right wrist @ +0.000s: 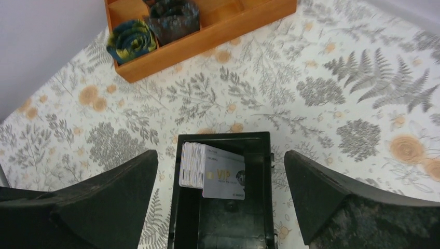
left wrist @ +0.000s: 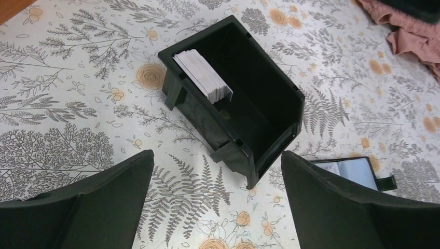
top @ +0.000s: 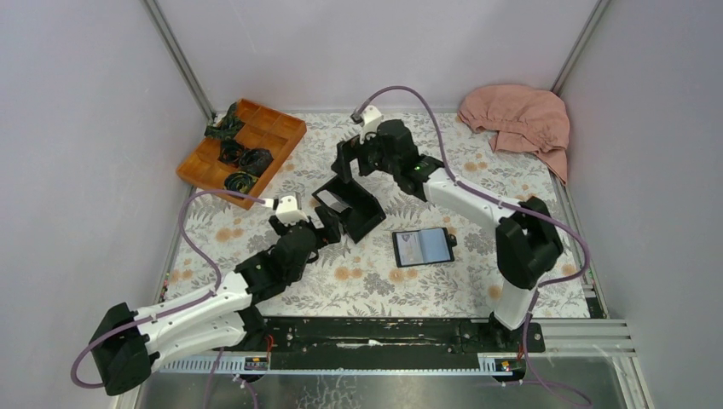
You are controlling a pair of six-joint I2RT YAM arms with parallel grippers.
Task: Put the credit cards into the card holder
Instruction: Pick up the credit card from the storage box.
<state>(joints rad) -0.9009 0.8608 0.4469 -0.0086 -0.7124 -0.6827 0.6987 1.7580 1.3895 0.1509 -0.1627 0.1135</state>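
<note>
A stack of pale grey credit cards (right wrist: pixel 200 165) stands on edge at one end of a rigid black open-topped box (top: pixel 348 204); the front card reads VIP (right wrist: pixel 224 179). The stack also shows in the left wrist view (left wrist: pixel 203 75). The card holder (top: pixel 423 247) lies open on the table right of the box, its blue-grey pockets up; a corner shows in the left wrist view (left wrist: pixel 358 171). My right gripper (right wrist: pixel 220 199) is open above the box, jaws either side of it. My left gripper (left wrist: pixel 215 202) is open and empty just near of the box.
A wooden divided tray (top: pixel 241 152) with rolled dark items stands at the back left; it also shows in the right wrist view (right wrist: pixel 207 36). A pink cloth (top: pixel 518 119) lies at the back right. The table carries a floral cloth.
</note>
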